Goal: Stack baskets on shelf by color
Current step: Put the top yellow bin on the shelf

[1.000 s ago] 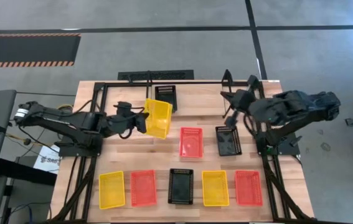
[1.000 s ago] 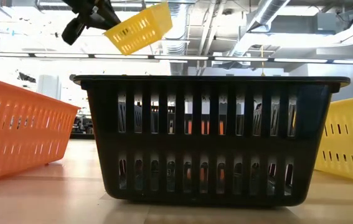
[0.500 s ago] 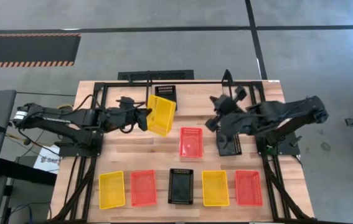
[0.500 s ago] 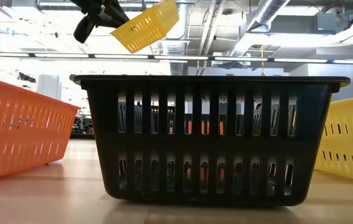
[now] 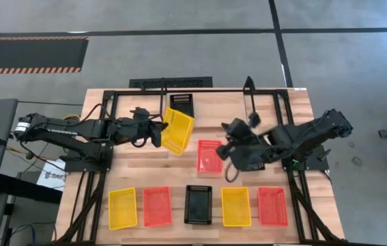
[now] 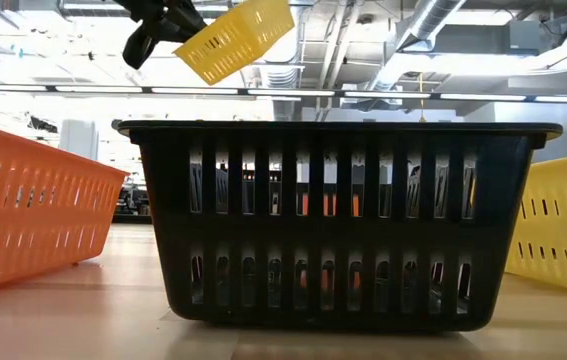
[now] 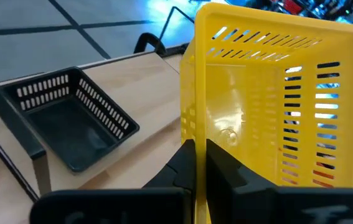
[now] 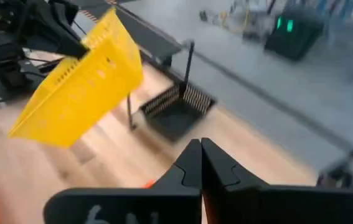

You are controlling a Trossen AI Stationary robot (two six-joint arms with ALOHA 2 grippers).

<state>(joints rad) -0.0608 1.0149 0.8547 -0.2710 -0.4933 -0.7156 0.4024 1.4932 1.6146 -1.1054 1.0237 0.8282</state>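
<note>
My left gripper (image 5: 158, 132) is shut on a yellow basket (image 5: 177, 131), held high above the table's middle left; the low view shows the yellow basket (image 6: 233, 40) up in the air. My right gripper (image 5: 226, 147) hovers shut and empty beside a red basket (image 5: 209, 155) that lies flat on the table. The shelf (image 5: 173, 83) stands at the far edge with a black basket (image 5: 181, 104) in it. Along the near edge five baskets lie flat: yellow (image 5: 123, 208), red (image 5: 157, 206), black (image 5: 198, 204), yellow (image 5: 235, 206), red (image 5: 272, 206). My left gripper pinches a side wall of the yellow basket (image 7: 192, 134) at its rim, one finger inside the basket and one outside. The fingers (image 7: 220, 168) come roughly level from the table's left. The basket is lifted clear and tipped steeply.
The shelf's upright posts (image 5: 250, 89) rise at the far edge. The dark rail frame (image 5: 101, 137) runs along both table sides. In the low view the near black basket (image 6: 343, 220) fills the foreground and hides most of the table behind it.
My right gripper has swung down and toward the table's left and near side, rolling as it went, and now covers the black basket that lay right of the red one. My left gripper has rolled in place, tipping the yellow basket more steeply.
</note>
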